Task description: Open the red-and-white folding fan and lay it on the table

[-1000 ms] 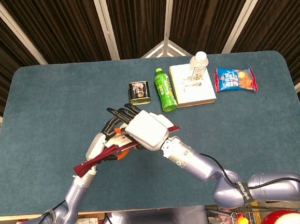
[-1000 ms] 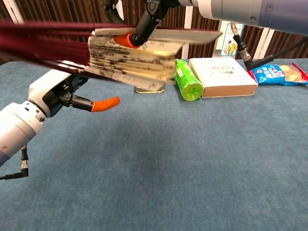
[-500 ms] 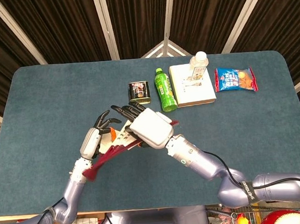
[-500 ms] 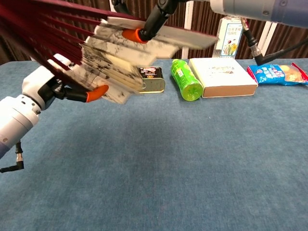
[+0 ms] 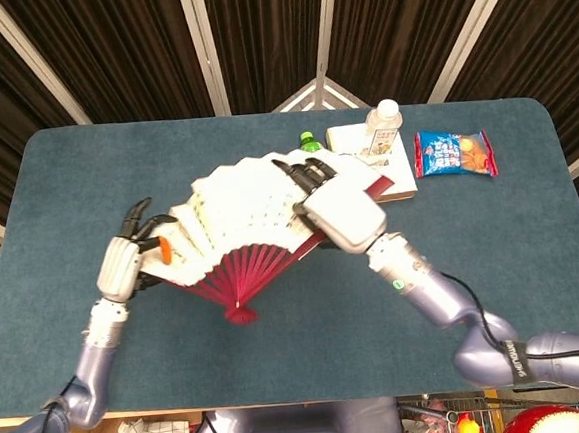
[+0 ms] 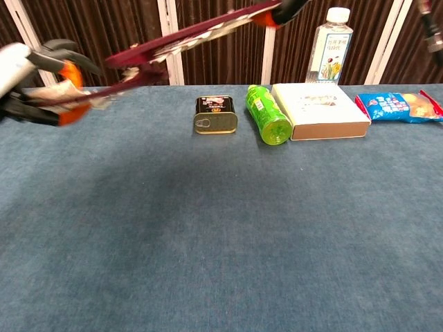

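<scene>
Nearest the robot, fan pivot: the red ribs of the folding fan [image 5: 245,220] meet at a point low in the head view, on the robot's side of the tin.
Fan leaf: spread wide in a white arc with red ribs below, held off the blue desk [image 5: 534,257]; in the chest view it shows edge-on as a thin red-and-white line well above the desk and above the tin.
Left hand [image 5: 123,265]: at the fan's left end, pinching the outer rib, orange-tipped fingers [image 6: 67,75] closed on the edge, the other dark fingers curled above it.
Right hand [image 5: 334,205]: at the fan's right end, fingers laid over the top of the leaf and clamped on the red outer guard; above and just right of the tin as the chest view has it.
Tin [image 6: 215,114]: dark can on the desk under the raised fan, hidden by the leaf in the head view.
Green bottle [image 6: 268,115]: lying on its side just right of the tin.
White box [image 6: 320,110]: right of the tin, beyond the bottle, touching or almost touching it.
Clear water bottle [image 6: 332,45]: upright, on top of the box, farther back than the tin.
Snack bag [image 5: 454,153]: blue, far right of the tin, near the box.
</scene>
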Tool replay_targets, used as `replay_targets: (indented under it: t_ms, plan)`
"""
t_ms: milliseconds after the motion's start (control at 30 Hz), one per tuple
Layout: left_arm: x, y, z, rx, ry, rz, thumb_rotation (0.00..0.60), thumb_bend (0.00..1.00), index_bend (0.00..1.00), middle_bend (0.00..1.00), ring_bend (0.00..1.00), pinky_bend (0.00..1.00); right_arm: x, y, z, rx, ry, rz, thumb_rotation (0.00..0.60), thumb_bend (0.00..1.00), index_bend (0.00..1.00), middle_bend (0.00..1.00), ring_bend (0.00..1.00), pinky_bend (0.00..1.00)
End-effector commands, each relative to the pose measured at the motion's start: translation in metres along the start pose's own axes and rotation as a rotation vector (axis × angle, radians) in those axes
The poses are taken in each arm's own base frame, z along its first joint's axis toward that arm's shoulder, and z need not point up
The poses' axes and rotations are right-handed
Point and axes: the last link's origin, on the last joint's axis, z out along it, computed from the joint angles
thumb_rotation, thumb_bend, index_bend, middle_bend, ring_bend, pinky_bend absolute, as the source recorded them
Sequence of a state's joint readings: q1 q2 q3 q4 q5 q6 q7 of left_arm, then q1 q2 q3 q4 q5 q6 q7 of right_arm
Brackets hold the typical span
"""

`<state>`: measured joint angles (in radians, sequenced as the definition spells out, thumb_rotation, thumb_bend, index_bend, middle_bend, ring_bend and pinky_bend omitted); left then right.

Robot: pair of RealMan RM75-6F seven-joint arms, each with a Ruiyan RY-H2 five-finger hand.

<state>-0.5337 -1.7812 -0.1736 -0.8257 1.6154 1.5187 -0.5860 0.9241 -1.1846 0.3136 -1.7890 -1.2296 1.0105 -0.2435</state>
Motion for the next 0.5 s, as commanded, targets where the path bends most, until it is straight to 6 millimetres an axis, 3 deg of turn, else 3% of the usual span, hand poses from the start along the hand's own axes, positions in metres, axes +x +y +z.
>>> replay_targets:
  t_ms: [33, 200, 400, 500]
  plan:
    - [0.021, -0.013, -0.009, -0.017, 0.024, 0.075, 0.6, 0.5, 0.71, 0.27, 0.0, 0.0, 0.004, 0.022, -0.011, -0.038, 0.013, -0.018, 0.6, 0.5, 0.78, 0.06, 0.16, 0.16]
    - [0.04, -0.023, -0.019, -0.042, 0.056, 0.18, 0.6, 0.5, 0.71, 0.27, 0.0, 0.0, -0.005, 0.033, -0.022, -0.058, -0.003, 0.011, 0.6, 0.5, 0.78, 0.06, 0.16, 0.16]
    - [0.05, -0.027, -0.03, -0.064, 0.078, 0.259, 0.6, 0.5, 0.71, 0.28, 0.0, 0.0, -0.026, 0.037, -0.032, -0.059, -0.036, 0.028, 0.6, 0.5, 0.78, 0.06, 0.16, 0.16]
    - [0.051, -0.029, -0.032, -0.063, 0.084, 0.284, 0.6, 0.5, 0.71, 0.28, 0.0, 0.0, -0.038, 0.039, -0.036, -0.06, -0.059, 0.026, 0.6, 0.49, 0.63, 0.06, 0.16, 0.15]
